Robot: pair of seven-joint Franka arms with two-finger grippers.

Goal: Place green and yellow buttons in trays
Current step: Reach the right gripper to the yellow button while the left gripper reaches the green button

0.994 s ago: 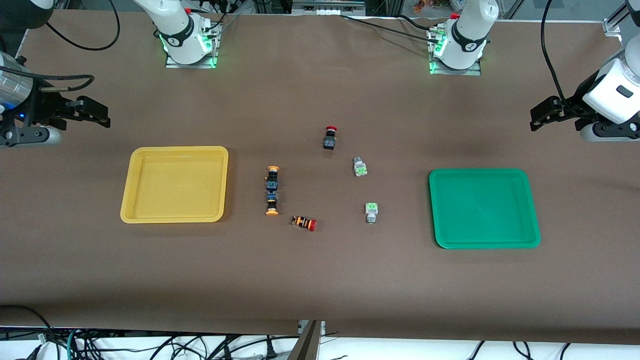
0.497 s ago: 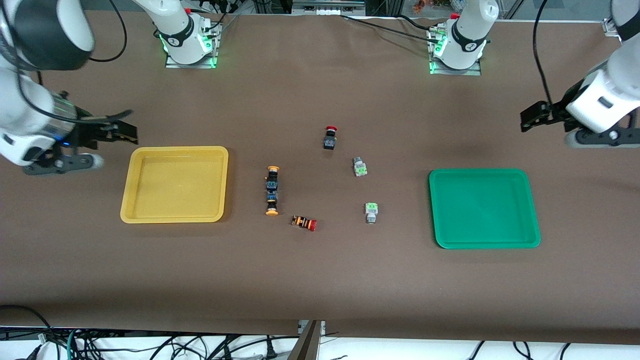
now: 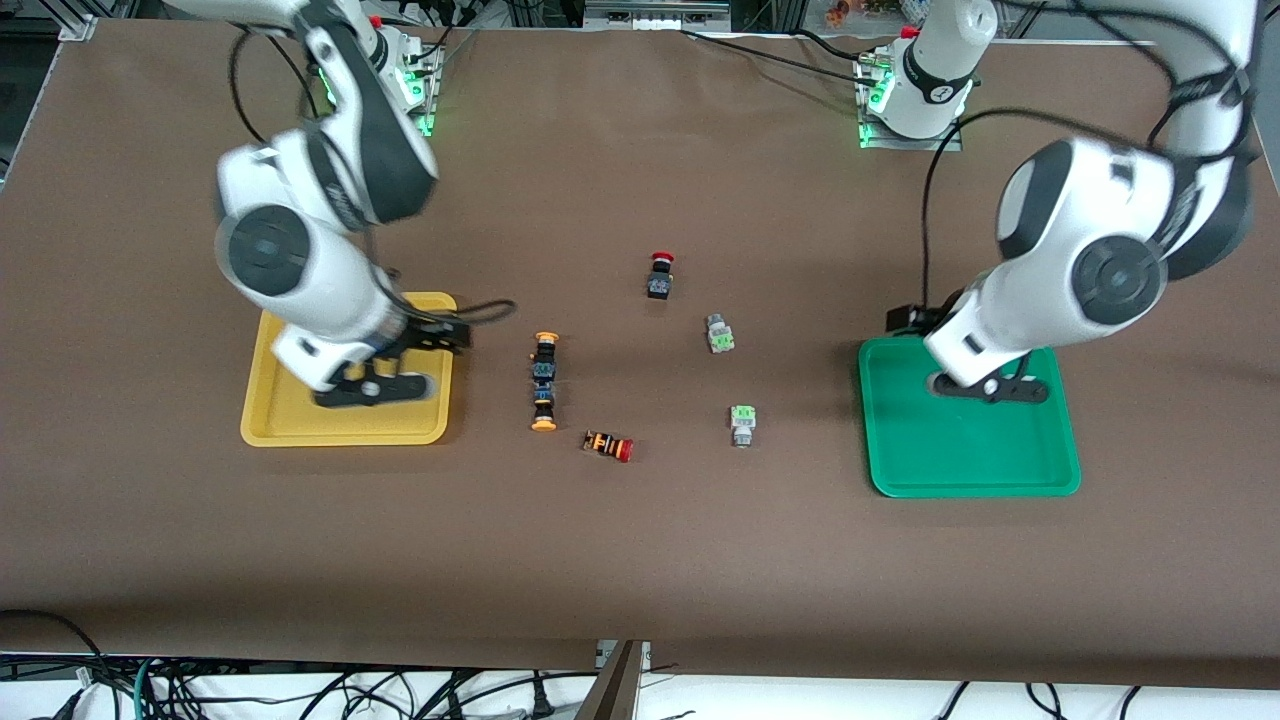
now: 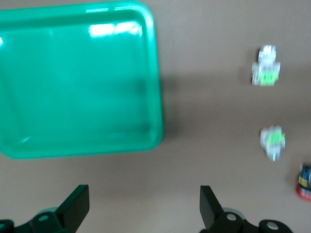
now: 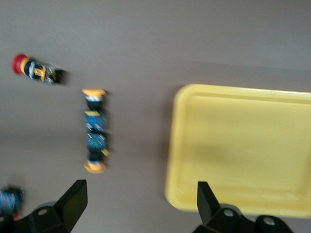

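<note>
Now both arms have swung in from the table's (image 3: 640, 560) end edges, so watch closely. Nearest the front edge lies the orange-striped switch (image 3: 608, 446) with its red cap; leave it alone. Just past it, the nearer green button (image 3: 742, 424) sits on the bare table toward the left arm's end. The two yellow buttons (image 3: 544, 382) lie end to end in a line toward the right arm's end, caps pointing outward.

The yellow tray (image 3: 340, 437) and green tray (image 3: 970, 470) sit level with them, each toward its own end edge, and neither holds a button. Nothing on the table has shifted in the last second.

What has changed is the arms. A second ago your right gripper (image 3: 450, 335) hung out at the end edge. It now hovers over the yellow tray's corner closest to the yellow buttons, fingers spread wide and holding nothing. Your left gripper (image 3: 905, 320) has likewise come in over the green tray's farther corner, fingers also spread and holding nothing.

Farther up, the farther green button (image 3: 720, 334) and the black switch (image 3: 659, 277) wait untouched. My read is that both arms are on approach, no pick is made, and all four buttons are still to go.
</note>
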